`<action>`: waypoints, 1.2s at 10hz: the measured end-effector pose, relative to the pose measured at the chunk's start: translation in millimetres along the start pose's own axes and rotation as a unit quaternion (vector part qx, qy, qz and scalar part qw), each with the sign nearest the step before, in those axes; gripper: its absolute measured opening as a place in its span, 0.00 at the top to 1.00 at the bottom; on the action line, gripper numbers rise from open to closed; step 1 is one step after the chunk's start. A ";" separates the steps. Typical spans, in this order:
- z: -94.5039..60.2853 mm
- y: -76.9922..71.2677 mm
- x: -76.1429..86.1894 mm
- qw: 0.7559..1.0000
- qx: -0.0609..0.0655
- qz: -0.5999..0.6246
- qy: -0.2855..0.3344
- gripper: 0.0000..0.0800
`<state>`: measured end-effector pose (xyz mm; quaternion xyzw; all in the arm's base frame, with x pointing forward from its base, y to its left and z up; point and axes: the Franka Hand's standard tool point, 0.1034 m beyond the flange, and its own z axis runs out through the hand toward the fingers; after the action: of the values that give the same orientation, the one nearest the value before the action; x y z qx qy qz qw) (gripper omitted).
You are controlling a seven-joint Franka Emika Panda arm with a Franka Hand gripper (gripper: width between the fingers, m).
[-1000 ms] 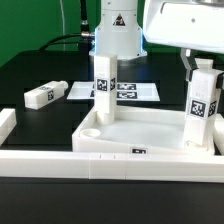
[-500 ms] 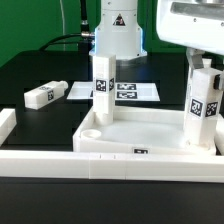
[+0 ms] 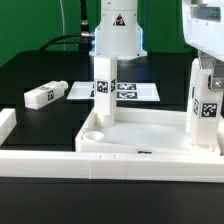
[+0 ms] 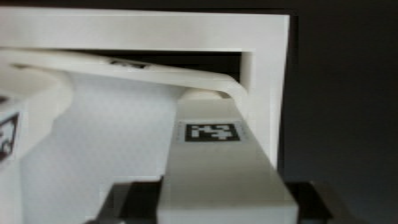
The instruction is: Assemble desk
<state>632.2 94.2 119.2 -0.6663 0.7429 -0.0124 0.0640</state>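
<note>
The desk's white tabletop [image 3: 140, 125] lies tray-side up near the table's front. One tagged white leg [image 3: 104, 85] stands upright in its far corner socket on the exterior view's left. A second leg [image 3: 205, 108] stands upright at the near corner on the right, and my gripper [image 3: 207, 68] is shut on its top. In the wrist view this leg [image 4: 221, 150] runs from between my dark fingers [image 4: 128, 206] down to the tabletop's corner [image 4: 267, 45]. My gripper [image 4: 222, 208] clamps it on both sides. A third leg [image 3: 42, 95] lies loose on the black table at the left.
The marker board [image 3: 140, 90] lies flat behind the tabletop. Long white border bars run along the front [image 3: 100, 165] and the left [image 3: 5, 125]. The arm's white base [image 3: 117, 30] stands at the back centre.
My gripper and wrist have turned, with the held leg still standing at its corner. The leg's tag now sits nearer its right edge.
</note>
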 end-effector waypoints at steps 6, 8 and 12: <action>3.9 5.7 -6.2 0.999 -0.023 0.036 -0.007 0.26; 4.6 2.2 -6.7 0.998 -0.025 -0.065 -0.006 0.21; 5.2 2.7 -5.9 0.975 -0.024 -0.219 -0.010 0.19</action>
<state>630.7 100.7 114.3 -0.8140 0.5786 -0.0020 0.0513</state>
